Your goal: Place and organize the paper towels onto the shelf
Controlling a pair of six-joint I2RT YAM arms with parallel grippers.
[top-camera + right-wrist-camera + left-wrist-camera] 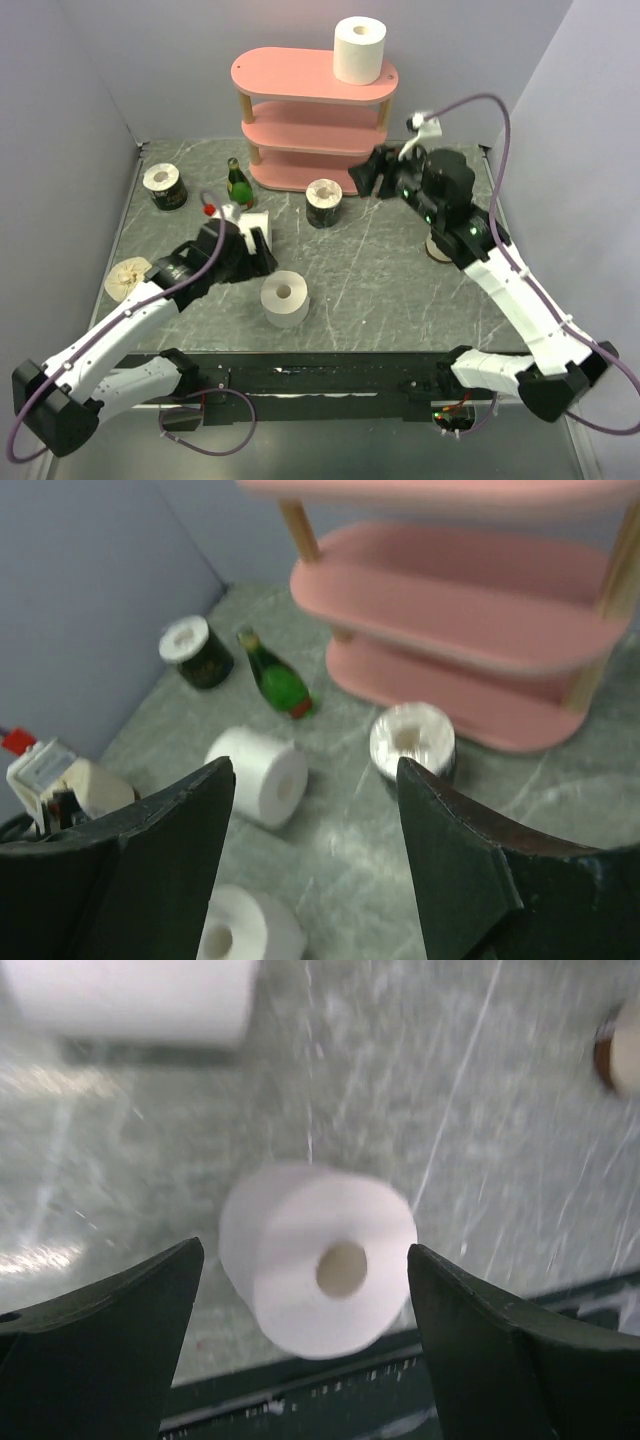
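The pink shelf (300, 72) stands at the back, with one white roll (359, 50) on its top board. My left gripper (266, 254) is open and empty above the table. A white roll (285, 298) stands just in front of it and shows between the open fingers in the left wrist view (320, 1260). Another white roll (256, 220) lies on its side beside that gripper. My right gripper (372, 172) is open and empty high above the table. A dark-banded roll (324, 203) stands left of it. In the right wrist view the shelf (470, 610) fills the top.
A green bottle (238, 183) and a second dark-banded roll (165, 186) stand at the back left. A cream roll (127, 277) lies by the left wall. Another roll (438, 247) is partly hidden under the right arm. Grey walls close in both sides.
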